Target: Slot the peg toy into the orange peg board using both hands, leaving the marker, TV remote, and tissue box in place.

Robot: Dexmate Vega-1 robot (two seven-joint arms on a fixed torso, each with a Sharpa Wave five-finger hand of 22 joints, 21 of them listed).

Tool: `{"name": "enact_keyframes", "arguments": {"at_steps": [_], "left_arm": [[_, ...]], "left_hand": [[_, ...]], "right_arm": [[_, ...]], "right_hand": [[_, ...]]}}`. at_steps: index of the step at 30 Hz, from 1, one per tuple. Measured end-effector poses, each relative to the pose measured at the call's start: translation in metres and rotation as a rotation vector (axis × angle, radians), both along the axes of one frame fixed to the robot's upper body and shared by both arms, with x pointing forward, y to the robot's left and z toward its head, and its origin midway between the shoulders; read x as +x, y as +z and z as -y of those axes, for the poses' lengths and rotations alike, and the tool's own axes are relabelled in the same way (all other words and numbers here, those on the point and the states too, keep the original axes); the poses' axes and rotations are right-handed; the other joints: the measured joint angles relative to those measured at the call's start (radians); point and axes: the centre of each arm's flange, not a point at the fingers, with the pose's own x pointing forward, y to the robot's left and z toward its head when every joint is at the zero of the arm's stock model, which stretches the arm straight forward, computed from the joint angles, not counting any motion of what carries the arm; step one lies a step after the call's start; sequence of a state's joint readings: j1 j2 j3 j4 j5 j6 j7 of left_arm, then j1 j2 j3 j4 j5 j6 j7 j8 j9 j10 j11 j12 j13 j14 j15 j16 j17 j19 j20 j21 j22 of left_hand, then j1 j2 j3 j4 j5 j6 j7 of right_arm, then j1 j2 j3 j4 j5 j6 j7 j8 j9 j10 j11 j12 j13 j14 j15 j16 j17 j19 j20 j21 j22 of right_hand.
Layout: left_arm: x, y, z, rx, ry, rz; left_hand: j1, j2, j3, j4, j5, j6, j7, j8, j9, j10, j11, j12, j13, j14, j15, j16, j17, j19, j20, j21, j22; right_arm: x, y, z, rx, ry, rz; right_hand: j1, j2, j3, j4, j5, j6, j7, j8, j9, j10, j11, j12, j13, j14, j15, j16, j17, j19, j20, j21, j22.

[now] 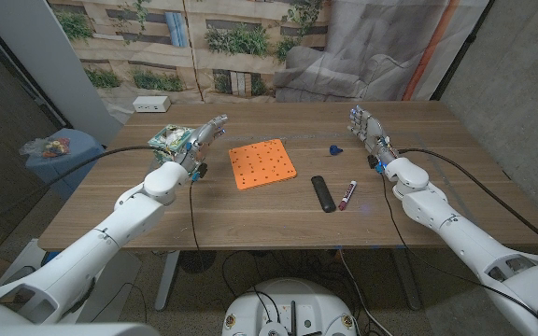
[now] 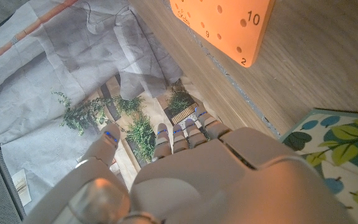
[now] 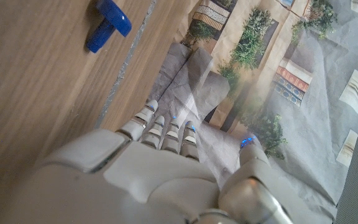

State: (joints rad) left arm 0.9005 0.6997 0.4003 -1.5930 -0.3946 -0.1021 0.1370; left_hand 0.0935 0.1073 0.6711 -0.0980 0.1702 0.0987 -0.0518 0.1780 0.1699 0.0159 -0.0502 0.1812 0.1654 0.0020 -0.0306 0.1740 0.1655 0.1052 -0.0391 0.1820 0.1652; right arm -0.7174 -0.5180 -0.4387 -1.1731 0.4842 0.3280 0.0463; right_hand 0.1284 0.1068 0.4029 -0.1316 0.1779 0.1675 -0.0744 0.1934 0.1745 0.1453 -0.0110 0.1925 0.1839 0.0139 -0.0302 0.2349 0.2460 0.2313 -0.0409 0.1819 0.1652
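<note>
The orange peg board [image 1: 262,163] lies flat in the middle of the wooden table; one numbered corner of the orange peg board [image 2: 229,28] appears in the left wrist view. The blue peg toy [image 1: 334,147] lies on the table to the board's right, and the right wrist view picks up the blue peg toy [image 3: 107,25]. My left hand [image 1: 206,133] is raised left of the board, fingers apart and holding nothing. My right hand [image 1: 367,126] is raised just right of the peg toy, fingers apart, also holding nothing.
A black TV remote [image 1: 322,193] and a red-and-white marker [image 1: 347,194] lie near the front edge, right of the board. The leaf-patterned tissue box [image 1: 171,140] stands just left of my left hand. A white power strip [image 1: 151,104] sits at the table's back left.
</note>
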Motion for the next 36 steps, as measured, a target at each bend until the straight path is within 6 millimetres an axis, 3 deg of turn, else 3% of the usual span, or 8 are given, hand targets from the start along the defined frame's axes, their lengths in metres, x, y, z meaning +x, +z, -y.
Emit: {"name": "enact_keyframes", "arguments": {"at_steps": [11,18,26,32,36], "left_arm": [[-0.001,-0.003,0.001,-0.028,0.005,0.001],[-0.003,-0.005,0.002,-0.05,0.005,0.002],[-0.006,-0.006,0.004,-0.069,0.005,0.005],[-0.006,-0.008,0.006,-0.086,0.004,0.0],[-0.006,-0.009,0.007,-0.097,0.005,-0.002]], "left_hand": [[0.0,0.0,0.0,0.0,0.0,0.0,0.0,0.0,0.0,0.004,-0.004,0.0,0.0,0.0,0.0,0.0,0.0,0.0,0.0,0.0,0.0],[0.004,0.004,0.0,0.0,0.0,0.005,0.005,0.0,0.0,0.004,-0.004,0.0,0.0,0.0,0.0,0.0,0.0,0.0,0.0,0.0,0.0],[0.004,0.004,0.0,0.0,0.0,0.005,0.005,0.0,0.0,0.003,-0.003,0.0,0.0,0.0,0.0,0.0,0.0,0.0,0.0,0.0,0.0],[0.004,0.004,0.0,0.0,0.0,0.005,0.005,0.0,0.0,0.003,-0.003,0.0,0.0,0.0,0.0,0.0,0.0,0.0,0.0,0.0,0.0],[0.004,0.004,0.0,0.0,0.0,0.005,0.005,0.0,0.005,0.003,-0.003,0.0,0.0,0.0,0.0,0.0,0.0,0.0,0.0,0.0,0.0]], "right_arm": [[-0.01,0.013,0.003,-0.188,-0.086,0.046],[-0.018,0.026,0.004,-0.302,-0.128,0.082],[-0.024,0.041,0.006,-0.445,-0.181,0.111],[-0.028,0.052,0.006,-0.547,-0.207,0.128],[-0.03,0.06,0.006,-0.605,-0.22,0.137]], "right_hand": [[0.057,-0.029,0.017,-0.036,0.002,0.036,-0.037,0.008,0.005,0.023,-0.009,0.004,0.003,0.019,-0.006,0.0,-0.014,0.025,0.003,0.008,0.0],[0.111,-0.045,0.029,-0.056,0.004,0.015,-0.058,0.008,0.008,0.021,-0.018,0.004,0.005,0.019,-0.006,0.0,-0.018,0.04,0.004,0.008,0.0],[0.175,-0.078,0.038,-0.061,0.012,-0.005,-0.078,0.008,0.01,-0.003,-0.02,0.004,0.01,0.018,-0.005,-0.007,-0.023,0.033,0.031,0.008,0.0],[0.231,-0.11,0.046,-0.061,0.019,-0.011,-0.083,0.008,0.014,-0.035,-0.002,-0.004,0.01,-0.001,0.022,-0.015,-0.023,0.031,0.062,0.008,0.0],[0.263,-0.121,0.047,-0.06,0.019,-0.025,-0.097,0.008,0.019,-0.06,-0.002,-0.008,0.014,-0.01,0.031,-0.021,-0.023,0.025,0.068,0.008,0.0]]}}
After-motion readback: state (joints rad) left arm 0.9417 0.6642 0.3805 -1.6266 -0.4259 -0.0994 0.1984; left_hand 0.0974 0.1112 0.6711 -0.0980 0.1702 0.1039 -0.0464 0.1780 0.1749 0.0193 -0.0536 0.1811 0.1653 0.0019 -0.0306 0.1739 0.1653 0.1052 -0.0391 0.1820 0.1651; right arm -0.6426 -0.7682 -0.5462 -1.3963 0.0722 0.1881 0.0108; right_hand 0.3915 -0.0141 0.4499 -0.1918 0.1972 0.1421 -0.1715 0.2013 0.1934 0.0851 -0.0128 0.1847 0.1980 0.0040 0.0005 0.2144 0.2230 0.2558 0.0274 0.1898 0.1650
